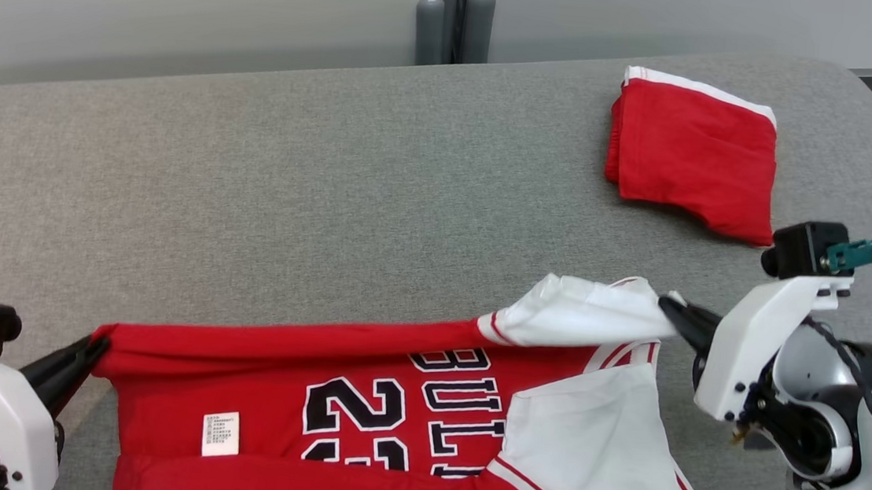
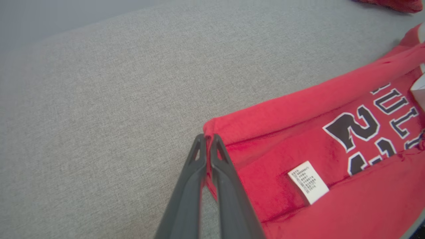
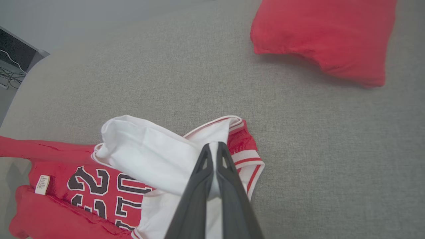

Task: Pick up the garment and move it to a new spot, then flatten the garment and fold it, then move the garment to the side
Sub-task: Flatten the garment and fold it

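The jersey lies on the near part of a grey padded surface, close to the robot, spread sideways between the two arms. It is mostly red, with white cloth at its right end that has thin red stripes along the hem. On the red part there is a black number with a white outline and some black letters beside it, both turned on their side. A small white label sits on the red cloth, left of the number. Along the near edge a strip of red cloth is folded over the lower part of the number.

The left gripper is at the left end of the jersey. Its two dark fingers are pressed together on the red corner; the cloth shows between them in the left wrist view. The right gripper is at the right end, and its fingers are clenched on a fold of the white cloth, which is bunched there. The far red edge runs rather straight from the left gripper to this white fold.

A second red cloth, folded, with a white band on its far edge, lies at the far right of the surface, well apart from the jersey.
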Controlling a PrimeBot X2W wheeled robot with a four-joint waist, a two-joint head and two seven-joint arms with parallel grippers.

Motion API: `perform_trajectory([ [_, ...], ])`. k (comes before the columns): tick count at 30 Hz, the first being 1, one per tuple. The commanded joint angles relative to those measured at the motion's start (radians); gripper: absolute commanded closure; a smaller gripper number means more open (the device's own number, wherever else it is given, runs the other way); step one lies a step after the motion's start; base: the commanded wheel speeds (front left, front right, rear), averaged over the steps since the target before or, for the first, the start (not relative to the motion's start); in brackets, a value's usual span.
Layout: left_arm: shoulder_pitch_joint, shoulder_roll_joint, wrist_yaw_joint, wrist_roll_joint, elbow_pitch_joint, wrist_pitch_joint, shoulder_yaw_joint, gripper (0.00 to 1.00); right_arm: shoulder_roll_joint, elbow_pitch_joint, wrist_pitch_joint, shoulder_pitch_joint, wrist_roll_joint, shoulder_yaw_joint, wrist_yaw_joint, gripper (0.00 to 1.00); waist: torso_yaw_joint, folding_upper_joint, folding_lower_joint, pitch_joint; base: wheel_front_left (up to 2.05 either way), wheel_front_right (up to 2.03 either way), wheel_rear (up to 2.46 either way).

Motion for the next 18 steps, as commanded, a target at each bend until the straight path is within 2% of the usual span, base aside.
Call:
perform_trajectory([
  [1, 0.008, 0.003, -0.002, -0.004, 0.004, 0.002, 0.0, 1.0, -0.006, -0.004, 0.009, 0.014, 0.006, -0.006, 0.0, 1.0, -0.003, -0.0001, 0.0, -0.002, 0.0, 0.0, 0.0],
  [10, 0.034, 0.039, -0.01, -0.023, -0.034, 0.098, -0.042, 1.0, -0.006, -0.107, 0.125, 0.111, 0.033, -0.009, 0.0, 1.0, -0.012, -0.0001, 0.0, -0.002, 0.0, 0.0, 0.0],
  [18, 0.056, 0.059, -0.011, -0.046, -0.081, 0.162, -0.068, 1.0, -0.006, -0.12, 0.123, 0.17, 0.036, 0.001, 0.0, 1.0, 0.0, -0.0001, 0.0, -0.001, 0.0, 0.0, 0.0],
])
